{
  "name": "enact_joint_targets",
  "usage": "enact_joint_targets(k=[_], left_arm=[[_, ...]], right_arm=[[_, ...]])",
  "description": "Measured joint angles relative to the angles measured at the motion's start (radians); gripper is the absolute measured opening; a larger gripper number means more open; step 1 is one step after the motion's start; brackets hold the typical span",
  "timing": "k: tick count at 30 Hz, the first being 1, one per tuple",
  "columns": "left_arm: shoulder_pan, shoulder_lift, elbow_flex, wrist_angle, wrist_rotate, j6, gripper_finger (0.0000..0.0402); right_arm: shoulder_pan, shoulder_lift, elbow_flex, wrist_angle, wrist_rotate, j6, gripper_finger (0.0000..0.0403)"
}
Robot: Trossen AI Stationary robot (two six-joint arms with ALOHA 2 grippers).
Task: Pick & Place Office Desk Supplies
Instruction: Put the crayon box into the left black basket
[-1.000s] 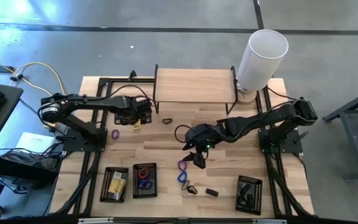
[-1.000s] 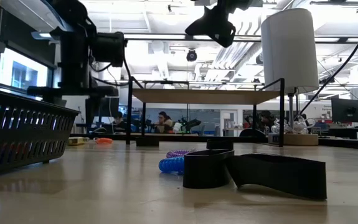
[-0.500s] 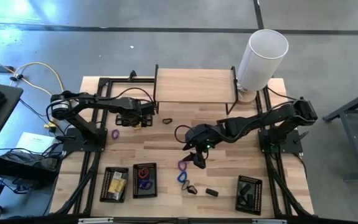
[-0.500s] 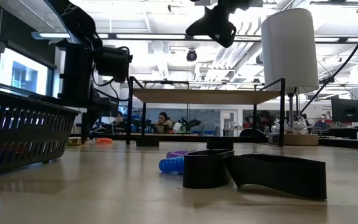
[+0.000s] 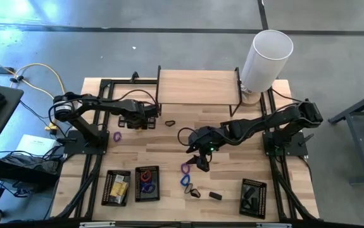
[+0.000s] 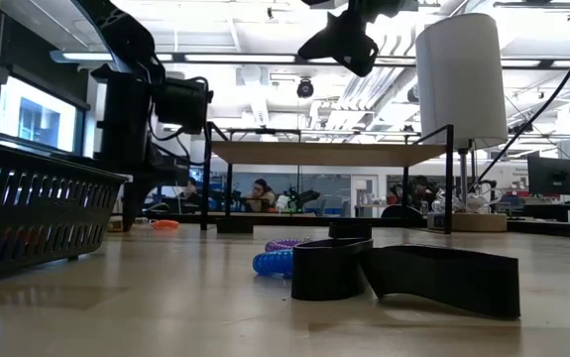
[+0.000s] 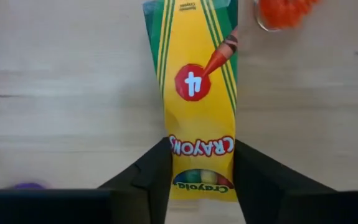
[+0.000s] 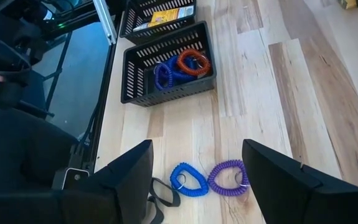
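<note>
A yellow crayon packet [image 7: 197, 93] lies flat on the wooden table [image 5: 169, 142] at the far left, and my left gripper [image 7: 202, 186] stands over it, shut on it. In the high view the left gripper [image 5: 138, 119] hides the packet. An orange loop [image 7: 283, 9] lies just past the packet. My right gripper [image 5: 202, 161] hangs open above mid-table, over a blue loop [image 8: 188, 179] and a purple loop [image 8: 228, 177]. Another purple loop [image 5: 117, 135] and a black clip [image 5: 169, 123] lie on the table near the left gripper. My left gripper pinches the crayon packet between its two fingers by the two long sides [image 7: 176, 155], at the end with the crayon window. The fingers come from above, pointing down, and stand across the packet. The packet lies flat on the table.
Three black mesh trays stand at the near edge: one with yellow packets [image 5: 115, 188], one with loops [image 5: 147, 183], one with black clips [image 5: 253, 197]. Loose black clips [image 5: 215, 196] lie between them. A wooden shelf [image 5: 197, 85] and a tall white cylinder [image 5: 267, 57] stand at the back.
My left gripper has sunk toward the table onto the yellow packet, which showed beside it in the high view and is now covered by it.
</note>
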Motion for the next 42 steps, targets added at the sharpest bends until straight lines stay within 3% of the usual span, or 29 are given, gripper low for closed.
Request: enact_joint_targets(k=[10, 16, 20, 24, 30, 36, 42], left_arm=[[-0.037, -0.051, -0.004, -0.088, -0.021, 0.036, 0.0127], [-0.127, -0.245, 0.004, -0.186, 0.007, 0.07, 0.0126], [-0.21, -0.411, 0.009, -0.207, 0.095, 0.009, 0.0126], [-0.337, -0.559, 0.009, -0.198, 0.164, -0.117, 0.0126], [-0.637, -0.679, 0.009, -0.134, 0.098, -0.376, 0.0126], [-0.901, -0.673, 0.043, -0.03, -0.117, -0.46, 0.0126], [-1.033, -0.577, 0.15, -0.032, -0.15, -0.498, 0.0126]], right_arm=[[0.0, 0.0, 0.0, -0.002, -0.003, 0.0, 0.0235], [-0.002, 0.0, 0.0, -0.001, -0.003, 0.0, 0.0235], [-0.003, 0.0, 0.0, 0.005, 0.0, -0.006, 0.0235], [-0.003, 0.0, 0.0, 0.018, 0.003, -0.024, 0.0235], [-0.003, 0.0, 0.0, 0.023, 0.002, -0.033, 0.0235], [0.0, 0.0, 0.0, 0.023, -0.002, -0.034, 0.0235], [0.01, 0.0, 0.0, 0.023, -0.003, -0.038, 0.0235]])
